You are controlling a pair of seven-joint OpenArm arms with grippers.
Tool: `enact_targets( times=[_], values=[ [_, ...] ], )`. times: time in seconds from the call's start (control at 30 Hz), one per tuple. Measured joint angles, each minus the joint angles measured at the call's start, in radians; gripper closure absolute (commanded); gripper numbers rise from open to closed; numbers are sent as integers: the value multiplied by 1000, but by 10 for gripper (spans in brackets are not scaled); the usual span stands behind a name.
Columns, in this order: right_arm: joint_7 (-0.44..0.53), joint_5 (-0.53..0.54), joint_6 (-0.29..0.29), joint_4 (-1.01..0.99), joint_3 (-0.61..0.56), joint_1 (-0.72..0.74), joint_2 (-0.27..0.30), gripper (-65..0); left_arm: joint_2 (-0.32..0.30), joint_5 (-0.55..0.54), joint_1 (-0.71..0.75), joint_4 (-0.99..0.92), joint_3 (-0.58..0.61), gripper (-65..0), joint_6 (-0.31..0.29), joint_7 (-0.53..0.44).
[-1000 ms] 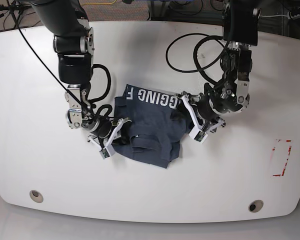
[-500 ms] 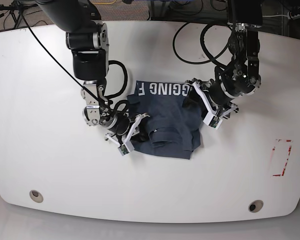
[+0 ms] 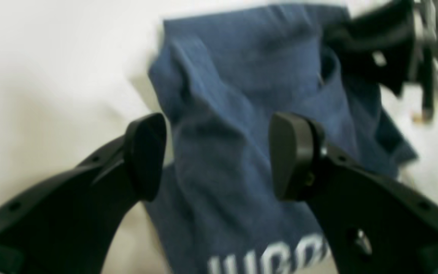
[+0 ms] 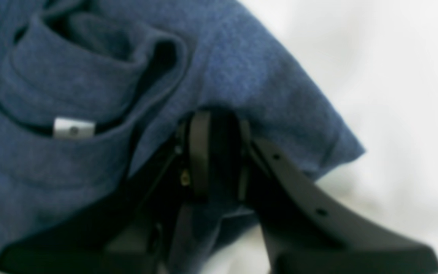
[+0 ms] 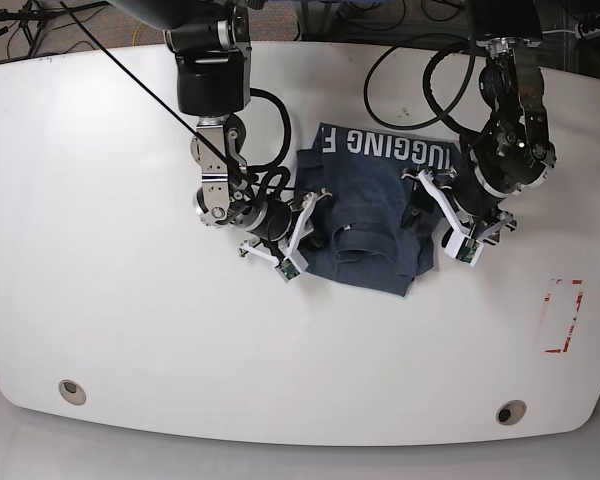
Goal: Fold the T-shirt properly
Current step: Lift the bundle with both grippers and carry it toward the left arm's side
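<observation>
Gripper jaws on the right gripper are pressed almost together, pinching a fold of the T-shirt at its rounded outer edge; in the right wrist view the dark matte fingers lie over the cloth, their tips in view. On the other side, the left gripper stands wide apart, its two smooth, black, rounded pads flanking a raised ridge of fabric without clamping it. The shirt is soft, heathered navy cloth, bunched into a rumpled, roughly square heap with thick rolled folds and a collar-like loop near its middle, where a small pale tag shows. White block letters run along its far edge. It lies near the middle of the smooth, glossy white surface, between the two arms. Both wrist views are blurred, so the finer weave cannot be made out.
</observation>
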Motion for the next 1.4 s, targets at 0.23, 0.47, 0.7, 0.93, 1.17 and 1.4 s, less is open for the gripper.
enact_targets(
  times=[0.23, 0.47, 0.7, 0.93, 1.17, 1.4],
  values=[
    [-139, -19, 10, 186, 5, -60, 10, -101, 10, 0, -43, -1, 69, -399, -1, 5],
    [-240, -13, 7, 407, 11, -83, 50, -98, 78, 8, -49, -1, 108, -399, 2, -6],
    [-304, -18, 7, 573, 14, -134, 87, -98, 106, 47, -42, -26, 165, -397, 0, -13],
    [-348, 3, 10, 669, 24, -160, 96, -97, 176, 230, -38, -143, 235, -399, 68, -145],
    [-373, -18, 10, 681, 91, -172, 109, -97, 212, 364, -44, -326, 287, -401, 238, -345],
    [-365, -5, 10, 682, 143, -173, 101, -97, 192, 363, -65, -506, 275, -399, 276, -505]
  ],
)
